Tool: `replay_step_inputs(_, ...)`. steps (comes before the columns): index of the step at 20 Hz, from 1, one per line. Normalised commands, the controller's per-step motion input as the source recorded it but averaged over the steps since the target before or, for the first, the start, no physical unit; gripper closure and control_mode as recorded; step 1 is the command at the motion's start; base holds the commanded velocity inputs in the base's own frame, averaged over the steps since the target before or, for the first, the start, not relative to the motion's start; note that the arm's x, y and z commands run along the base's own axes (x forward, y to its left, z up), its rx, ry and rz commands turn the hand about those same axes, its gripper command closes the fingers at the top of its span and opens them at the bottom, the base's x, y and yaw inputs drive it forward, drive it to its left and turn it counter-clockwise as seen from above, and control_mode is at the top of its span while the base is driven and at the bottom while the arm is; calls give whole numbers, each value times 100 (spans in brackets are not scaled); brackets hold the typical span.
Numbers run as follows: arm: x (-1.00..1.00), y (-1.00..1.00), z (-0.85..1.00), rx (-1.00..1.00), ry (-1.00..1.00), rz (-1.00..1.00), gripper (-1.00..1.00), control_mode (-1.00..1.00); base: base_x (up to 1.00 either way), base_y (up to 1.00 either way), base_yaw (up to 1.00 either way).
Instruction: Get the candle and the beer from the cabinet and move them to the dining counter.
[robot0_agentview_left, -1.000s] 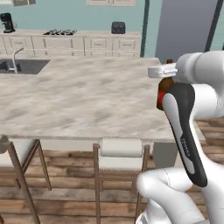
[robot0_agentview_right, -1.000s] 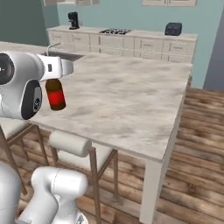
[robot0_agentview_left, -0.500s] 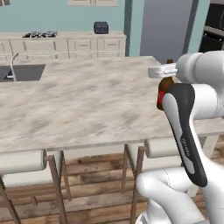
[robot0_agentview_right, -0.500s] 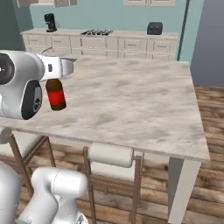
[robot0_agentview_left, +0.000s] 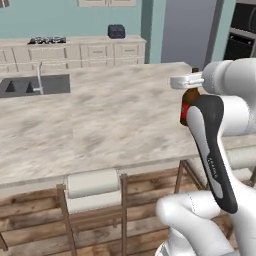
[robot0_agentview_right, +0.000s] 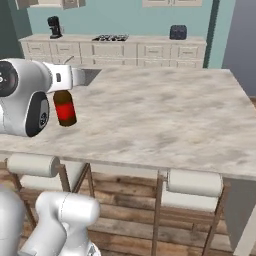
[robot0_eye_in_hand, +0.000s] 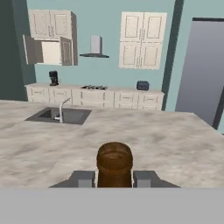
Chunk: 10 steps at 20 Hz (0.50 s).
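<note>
Jaws of gripper (robot0_eye_in_hand: 114, 178) clamped beer (robot0_agentview_right: 65, 108) above counter (robot0_agentview_right: 165, 115); lower upright, well inside edge, before release.

text: none legible | beer (robot0_agentview_right: 65, 111) at left of the right base view: plain red label, no lettering to make out | robot forearm (robot0_agentview_left: 214, 150) at right of the left base view: small grey marking on the dark cover, too blurred to read
</note>
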Motion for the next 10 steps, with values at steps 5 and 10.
replay_step_inputs(5,0,0,0,0,0,0,100,100,34,82,-5)
replay_step_inputs(10,0,0,0,0,0,0,100,100,56,13,3)
